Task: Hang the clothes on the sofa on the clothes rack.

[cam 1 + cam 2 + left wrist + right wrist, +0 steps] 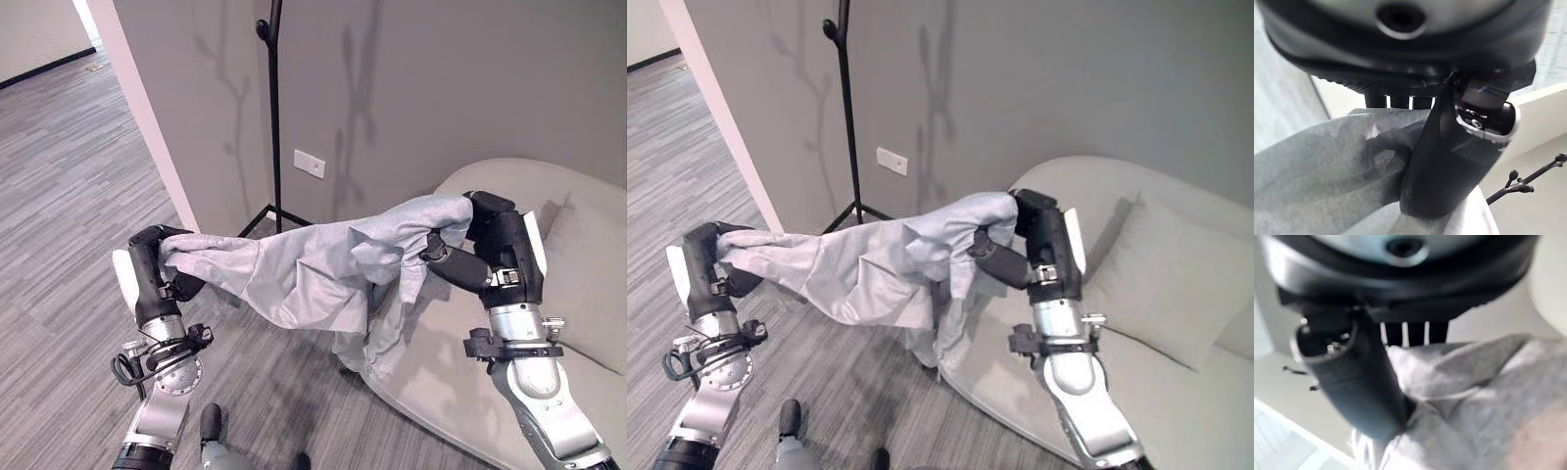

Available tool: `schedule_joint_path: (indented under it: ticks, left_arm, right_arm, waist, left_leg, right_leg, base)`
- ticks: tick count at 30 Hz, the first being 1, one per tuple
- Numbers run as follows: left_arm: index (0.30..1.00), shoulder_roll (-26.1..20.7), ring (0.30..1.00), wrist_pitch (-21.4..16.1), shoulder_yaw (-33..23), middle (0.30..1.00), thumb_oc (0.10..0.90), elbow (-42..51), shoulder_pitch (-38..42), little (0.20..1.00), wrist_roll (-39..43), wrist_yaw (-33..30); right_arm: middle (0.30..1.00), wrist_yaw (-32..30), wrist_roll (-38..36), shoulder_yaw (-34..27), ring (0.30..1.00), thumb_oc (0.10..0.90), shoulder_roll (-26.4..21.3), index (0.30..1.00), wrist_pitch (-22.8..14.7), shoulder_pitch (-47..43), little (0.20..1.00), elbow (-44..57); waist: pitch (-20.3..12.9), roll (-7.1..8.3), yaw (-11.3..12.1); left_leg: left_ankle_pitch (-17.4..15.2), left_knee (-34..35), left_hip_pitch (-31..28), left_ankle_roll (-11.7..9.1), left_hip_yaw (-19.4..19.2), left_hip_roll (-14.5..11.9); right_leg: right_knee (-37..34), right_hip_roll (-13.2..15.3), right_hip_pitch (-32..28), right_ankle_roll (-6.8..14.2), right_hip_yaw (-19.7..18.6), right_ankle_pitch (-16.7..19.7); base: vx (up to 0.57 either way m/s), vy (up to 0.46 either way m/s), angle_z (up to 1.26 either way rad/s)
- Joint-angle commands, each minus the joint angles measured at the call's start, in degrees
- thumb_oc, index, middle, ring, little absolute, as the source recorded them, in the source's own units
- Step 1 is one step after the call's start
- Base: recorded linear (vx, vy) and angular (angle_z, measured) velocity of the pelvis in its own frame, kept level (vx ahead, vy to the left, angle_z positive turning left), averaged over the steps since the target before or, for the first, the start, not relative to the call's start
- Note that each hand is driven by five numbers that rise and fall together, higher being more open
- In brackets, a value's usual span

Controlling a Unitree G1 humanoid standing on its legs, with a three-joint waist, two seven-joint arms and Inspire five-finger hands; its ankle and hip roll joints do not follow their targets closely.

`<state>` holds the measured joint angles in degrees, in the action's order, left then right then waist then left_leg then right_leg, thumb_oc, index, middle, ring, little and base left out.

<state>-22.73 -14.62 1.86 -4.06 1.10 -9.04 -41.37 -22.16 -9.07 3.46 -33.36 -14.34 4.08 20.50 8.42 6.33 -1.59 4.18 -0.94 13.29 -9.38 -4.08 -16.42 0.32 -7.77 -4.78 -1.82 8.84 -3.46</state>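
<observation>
I stand on grey plank flooring (69,147) in the corner of a room, a grey wall (441,88) ahead of me and a pale grey sofa (1176,392) curving in at my right.

The light grey garment (313,264) is stretched between my two hands, clear of the floor across its upper span. A loose part of it hangs down from the middle and touches the front edge of the sofa seat, so it is not wholly lifted away. My left hand (152,269) is clenched on one end of the cloth; in the left wrist view the thumb presses a fold of fabric against the fingers. My right hand (1034,240) grips the other end up by the sofa back, and the right wrist view shows its thumb clamped over bunched cloth the same way.

The black clothes rack (274,108) stands against the wall beyond the garment, between my hands as I look at it, with one knobbed peg in sight near the top of its pole. A cushion (1171,274) rests on the sofa behind my right arm.

As I judge it, the pick-up is done. Carrying the garment to the rack and hooking it over a peg are both left.
</observation>
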Motion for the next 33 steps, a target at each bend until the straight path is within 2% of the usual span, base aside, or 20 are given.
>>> schedule_joint_path:
  ticks: [1, 4, 6, 7, 8, 9, 12, 13, 14, 15, 16, 17, 19, 22, 25, 26, 28, 30, 32, 33]
  left_arm:
    - [0.3, -6.1, 0.3, -3.7, -1.6, 0.3, 0.4, 6.4, 4.7, 0.3, -8.2, -4.3]
    - [0.3, -8.4, 0.3, -3.2, -1.7, 0.3, 0.4, 7.2, 6.3, 0.3, -11.0, -5.6]
    - [0.3, -11.5, 0.3, -1.2, -1.3, 0.3, 0.4, 6.7, 11.9, 0.3, -14.8, -8.1]
    - [0.3, -11.6, 0.3, -1.2, -1.3, 0.3, 0.4, 6.5, 12.2, 0.3, -15.0, -8.3]
    - [0.3, -12.3, 0.3, -0.5, -1.4, 0.3, 0.4, 6.4, 13.7, 0.3, -16.0, -8.7]
    - [0.3, -14.0, 0.3, 1.2, -1.8, 0.3, 0.4, 6.1, 17.1, 0.3, -18.8, -11.1]
    - [0.3, -16.0, 0.3, 3.7, -1.9, 0.3, 0.4, 5.9, 21.4, 0.3, -22.1, -13.1]
    - [0.3, -17.0, 0.3, 4.4, -2.5, 0.3, 0.4, 5.7, 23.6, 0.3, -23.2, -13.4]
    - [0.3, -18.4, 0.3, 5.6, -4.1, 0.3, 0.4, 4.7, 26.1, 0.3, -25.2, -14.9]
    - [0.3, -18.4, 0.3, 5.6, -4.1, 0.3, 0.4, 4.4, 26.5, 0.3, -25.2, -15.1]
    - [0.3, -21.4, 0.3, 7.7, -4.5, 0.3, 0.4, 2.5, 29.6, 0.3, -26.9, -16.5]
    - [0.3, -21.5, 0.3, 7.8, -4.4, 0.3, 0.4, 2.2, 30.1, 0.3, -26.9, -16.6]
    - [0.3, -27.0, 0.3, 9.8, -2.9, 0.3, 0.4, -2.5, 35.7, 0.3, -28.5, -18.2]
    - [0.3, -29.2, 0.3, 10.4, -1.8, 0.3, 0.4, -5.8, 37.9, 0.3, -29.2, -17.9]
    - [0.3, -32.2, 0.3, 10.4, -0.9, 0.3, 0.4, -9.0, 39.4, 0.3, -29.5, -16.3]
    - [0.3, -32.9, 0.3, 10.2, -0.2, 0.3, 0.4, -9.7, 40.5, 0.3, -29.4, -16.1]
    - [0.3, -33.1, 0.3, 9.2, 1.7, 0.3, 0.4, -12.3, 41.9, 0.3, -27.5, -14.5]
    - [0.3, -32.8, 0.3, 8.9, 2.5, 0.3, 0.4, -13.9, 42.6, 0.3, -26.4, -14.4]
    - [0.3, -31.7, 0.3, 8.8, 2.6, 0.3, 0.4, -14.2, 42.8, 0.3, -25.3, -13.6]
    - [0.3, -31.2, 0.3, 8.8, 2.6, 0.3, 0.4, -13.1, 42.1, 0.3, -25.6, -13.4]
  right_arm:
    - [0.3, -7.3, 12.2, -8.7, 0.3, 0.4, -0.5, 0.3, -3.4, -4.4, 0.3, 5.0]
    - [0.3, -9.3, 16.3, -9.4, 0.3, 0.4, 0.6, 0.3, -1.9, -5.4, 0.3, 4.4]
    - [0.3, -12.5, 22.7, -10.2, 0.3, 0.4, 1.4, 0.3, 0.9, -8.7, 0.3, 2.9]
    - [0.3, -12.7, 22.9, -10.1, 0.3, 0.4, 1.5, 0.3, 1.0, -9.0, 0.3, 2.7]
    - [0.3, -13.7, 24.8, -10.6, 0.3, 0.4, 1.6, 0.3, 2.0, -9.7, 0.3, 2.5]
    - [0.3, -16.0, 28.1, -10.9, 0.3, 0.4, 1.5, 0.3, 3.8, -12.6, 0.3, 1.3]
    - [0.3, -19.1, 31.2, -10.3, 0.3, 0.4, 0.6, 0.3, 5.4, -17.9, 0.3, -0.8]
    - [0.3, -19.6, 31.6, -10.2, 0.3, 0.4, 0.3, 0.3, 6.0, -19.1, 0.3, -1.9]
    - [0.3, -19.6, 32.7, -10.7, 0.3, 0.4, -1.0, 0.3, 6.8, -21.3, 0.3, -3.5]
    - [0.3, -19.7, 32.8, -10.7, 0.3, 0.4, -1.1, 0.3, 6.8, -21.8, 0.3, -3.8]
    - [0.3, -20.8, 33.0, -10.6, 0.3, 0.4, -3.4, 0.3, 6.8, -24.9, 0.3, -5.3]
    - [0.3, -21.0, 33.0, -10.5, 0.3, 0.4, -3.4, 0.3, 6.7, -25.3, 0.3, -5.7]
    - [0.3, -23.0, 33.9, -8.2, 0.3, 0.4, -8.3, 0.3, 6.7, -30.4, 0.3, -8.8]
    - [0.3, -23.2, 34.8, -8.0, 0.3, 0.4, -12.2, 0.3, 7.2, -32.6, 0.3, -10.5]
    - [0.3, -24.8, 36.5, -8.1, 0.3, 0.4, -17.2, 0.3, 7.8, -35.1, 0.3, -13.8]
    - [0.3, -25.3, 36.9, -7.8, 0.3, 0.4, -18.8, 0.3, 8.2, -36.1, 0.3, -15.0]
    - [0.3, -26.3, 37.1, -8.7, 0.3, 0.4, -23.0, 0.3, 9.4, -38.2, 0.3, -16.7]
    - [0.3, -26.8, 37.2, -8.4, 0.3, 0.4, -24.0, 0.3, 9.6, -38.9, 0.3, -17.9]
    - [0.3, -26.8, 37.2, -8.7, 0.3, 0.4, -25.4, 0.3, 10.2, -39.2, 0.3, -18.9]
    - [0.3, -28.2, 38.5, -9.0, 0.3, 0.4, -27.3, 0.3, 11.1, -39.0, 0.3, -20.6]
  waist:
    - [-6.3, -1.61, 1.0]
    - [-7.3, -0.99, 1.1]
    - [-8.0, -0.3, 0.6]
    - [-7.9, -0.14, 0.8]
    - [-8.2, -0.3, 0.5]
    - [-8.3, -0.71, 0.2]
    - [-7.7, -1.8, 0.2]
    - [-7.9, -2.19, -0.2]
    - [-8.4, -2.29, -0.9]
    - [-8.2, -2.53, -0.8]
    - [-8.8, -2.67, -1.3]
    - [-8.6, -2.81, -1.3]
    - [-9.2, -2.48, -2.1]
    - [-9.4, -1.87, -2.8]
    - [-11.3, -2.06, -2.2]
    - [-11.0, -2.11, -2.1]
    - [-8.9, -1.71, -1.3]
    - [-8.4, -1.39, -1.3]
    - [-8.4, -1.28, -1.4]
    - [-8.5, -1.81, -0.8]
  left_leg:
    - [1.4, -2.7, -2.2, 1.9, -0.7, 1.5]
    - [-0.2, -3.3, -2.6, 3.7, -1.5, 3.7]
    - [-2.9, -2.2, -5.5, 6.9, -3.2, 8.0]
    - [-2.5, -2.0, -5.3, 7.1, -3.5, 8.1]
    - [-3.5, -1.6, -6.6, 8.0, -3.8, 9.3]
    - [-5.4, -0.8, -9.8, 10.1, -4.8, 11.7]
    - [-6.1, 0.9, -12.6, 11.9, -6.1, 13.1]
    - [-6.5, 2.2, -14.4, 12.0, -6.0, 13.7]
    - [-7.3, 3.8, -16.8, 11.9, -5.8, 14.8]
    - [-6.9, 4.0, -16.7, 11.7, -5.9, 14.4]
    - [-7.7, 5.1, -18.6, 11.2, -5.7, 15.2]
    - [-7.3, 5.1, -18.4, 11.1, -5.8, 14.9]
    - [-9.3, 5.5, -21.3, 9.8, -5.5, 15.3]
    - [-10.7, 3.7, -21.5, 9.6, -5.8, 15.4]
    - [-14.5, -4.4, -20.8, 8.6, -6.5, 14.7]
    - [-14.0, -8.0, -19.1, 7.9, -6.5, 14.2]
    - [-7.6, -26.9, -10.2, 3.5, -5.6, 10.9]
    - [-6.6, -28.9, -7.7, 3.5, -5.2, 10.2]
    - [-8.3, -24.2, -6.5, 4.4, -6.2, 8.8]
    - [-9.6, -14.2, -6.8, 4.9, -5.4, 8.8]
  right_leg:
    - [3.6, 15.7, -4.1, 9.2, -2.4, -4.8]
    - [5.9, 17.5, -3.2, 10.1, -2.8, -4.2]
    - [14.3, 20.0, 0.2, 11.2, -3.1, -0.8]
    - [14.7, 20.2, 0.8, 11.4, -3.5, -0.7]
    - [17.9, 20.8, 1.5, 11.3, -3.4, 0.4]
    - [25.2, 22.9, 4.0, 11.0, -2.1, 4.6]
    - [31.7, 25.0, 6.8, 10.6, 1.2, 6.6]
    - [32.9, 23.7, 7.9, 10.0, 2.3, 4.9]
    - [31.0, 19.6, 9.7, 9.5, 2.8, 0.4]
    - [30.6, 19.2, 9.7, 9.1, 3.0, 0.7]
    - [24.8, 16.3, 11.0, 9.1, 4.4, -2.4]
    - [24.1, 16.0, 10.9, 8.8, 4.7, -1.9]
    - [10.9, 12.7, 12.9, 8.7, 6.8, 0.1]
    - [4.9, 11.9, 10.1, 8.6, 5.5, 1.8]
    - [0.9, 9.9, 5.5, 7.4, 3.1, 1.6]
    - [-0.3, 9.8, 4.5, 6.9, 3.1, 2.0]
    - [-3.2, 9.2, 0.1, 4.4, 2.4, 1.4]
    - [-3.5, 9.5, -0.2, 4.1, 2.7, 1.5]
    - [-4.2, 10.1, -0.6, 4.6, 2.9, 1.3]
    - [-5.1, 10.2, -1.2, 5.9, 2.3, 0.7]
  base:
    - [0.29, 0.365, -0.12]
    - [0.22, 0.327, 0.04]
    - [0.23, 0.454, -0.04]
    - [0.16, 0.343, -0.06]
    - [0.2, 0.404, 0.08]
    - [0.19, 0.404, 0.18]
    - [0.16, 0.358, -0.02]
    - [0.34, 0.349, -0.1]
    - [0.26, 0.212, -0.16]
    - [0.32, 0.148, -0.11]
    - [0.13, 0.025, -0.01]
    - [0.21, 0.039, 0.01]
    - [0.22, -0.004, -0.01]
    - [0.24, 0.002, 0.17]
    - [0.23, -0.032, 0.51]
    - [0.14, -0.095, 0.26]
    - [0.1, -0.124, 0.05]
    - [0.03, -0.018, 0.01]
    - [0.12, 0.095, -0.09]
    - [0.16, 0.152, -0.24]
